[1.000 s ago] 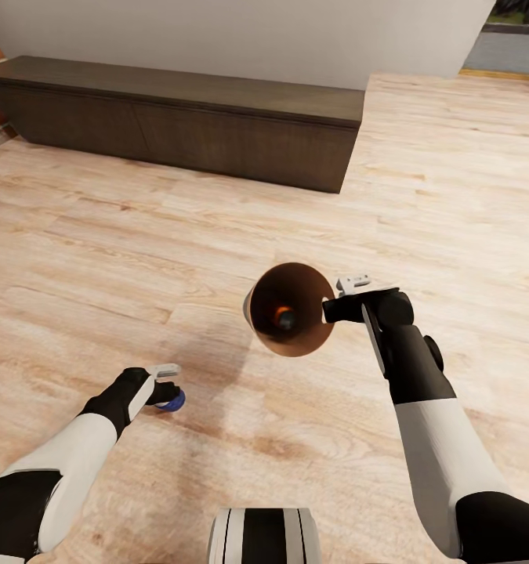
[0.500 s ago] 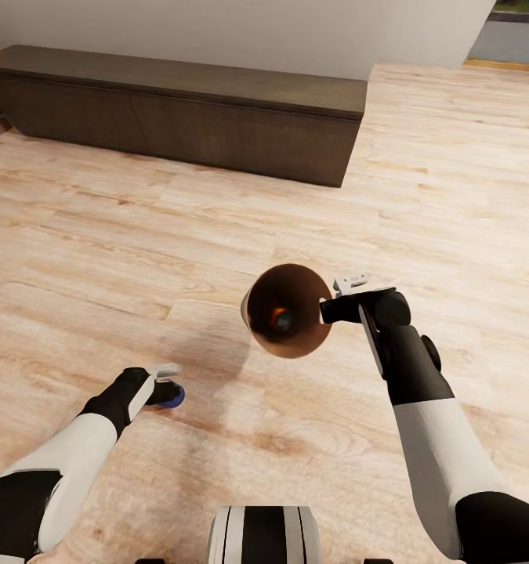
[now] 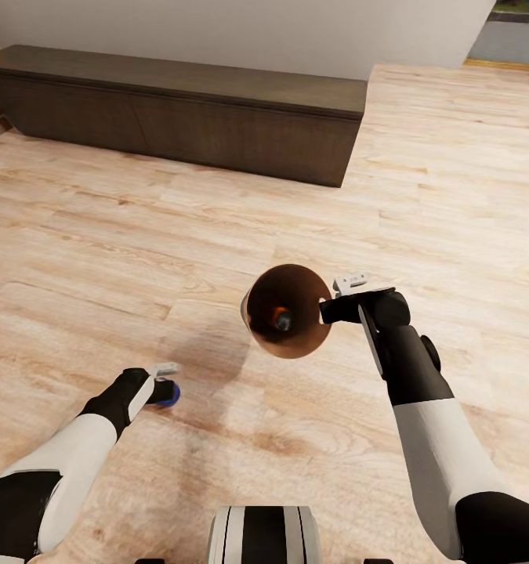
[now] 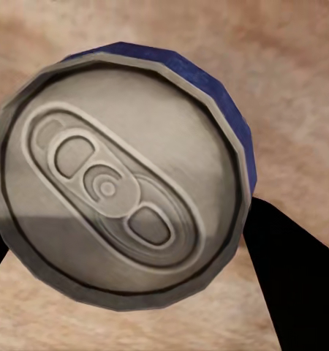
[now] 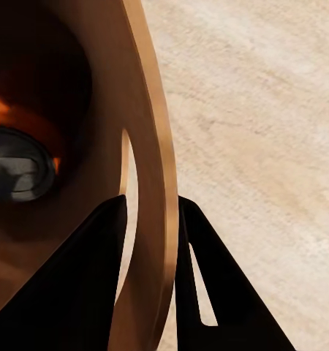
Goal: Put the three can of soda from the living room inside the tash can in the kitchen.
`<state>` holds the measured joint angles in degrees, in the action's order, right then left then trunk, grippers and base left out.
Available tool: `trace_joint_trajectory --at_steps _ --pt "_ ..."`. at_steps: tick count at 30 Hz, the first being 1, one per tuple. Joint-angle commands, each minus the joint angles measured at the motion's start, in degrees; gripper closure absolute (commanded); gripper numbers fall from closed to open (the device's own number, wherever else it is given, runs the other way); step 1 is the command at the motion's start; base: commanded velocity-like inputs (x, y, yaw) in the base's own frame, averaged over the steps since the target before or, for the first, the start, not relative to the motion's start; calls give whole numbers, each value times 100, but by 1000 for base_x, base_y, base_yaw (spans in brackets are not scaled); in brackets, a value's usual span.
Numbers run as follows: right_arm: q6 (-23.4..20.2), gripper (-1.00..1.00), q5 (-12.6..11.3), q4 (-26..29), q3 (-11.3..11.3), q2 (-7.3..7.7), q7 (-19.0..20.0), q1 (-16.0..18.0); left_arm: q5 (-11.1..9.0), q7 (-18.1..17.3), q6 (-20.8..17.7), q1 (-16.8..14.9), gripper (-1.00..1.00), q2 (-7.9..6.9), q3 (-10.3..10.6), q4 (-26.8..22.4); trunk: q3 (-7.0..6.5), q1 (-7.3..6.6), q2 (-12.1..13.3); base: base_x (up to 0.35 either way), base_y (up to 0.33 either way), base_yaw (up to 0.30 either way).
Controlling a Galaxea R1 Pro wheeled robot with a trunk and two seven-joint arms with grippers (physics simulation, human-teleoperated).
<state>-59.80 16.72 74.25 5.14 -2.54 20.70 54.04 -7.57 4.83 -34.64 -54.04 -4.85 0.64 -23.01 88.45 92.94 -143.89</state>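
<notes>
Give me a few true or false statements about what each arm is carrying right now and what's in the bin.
1. The right gripper has its fingers on the rim of the trash can. True.
2. The left gripper carries an orange can. False: it holds the blue can.
3. An orange can lies inside the trash can. True.
4. The trash can stands on the dark cabinet. False: the right gripper holds it over the wood floor.
5. The blue can's pull-tab top faces the left wrist camera. True.
</notes>
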Motion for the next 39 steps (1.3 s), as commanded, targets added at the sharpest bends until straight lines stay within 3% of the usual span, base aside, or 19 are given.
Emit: trace_joint_trajectory --at_steps 1,10,39 --pt "-20 100 -160 2 5 -1 39 2 1 -6 4 0 100 1 -1 3 0 -1 0 0 0 0" --pt "-20 100 -164 2 13 -1 39 2 1 0 17 1 100 2 -10 -2 0 -1 0 0 0 0" --pt "-20 100 -171 -6 10 5 39 2 1 -32 -40 -3 100 6 -16 0 -643 -75 38 0 0 0"
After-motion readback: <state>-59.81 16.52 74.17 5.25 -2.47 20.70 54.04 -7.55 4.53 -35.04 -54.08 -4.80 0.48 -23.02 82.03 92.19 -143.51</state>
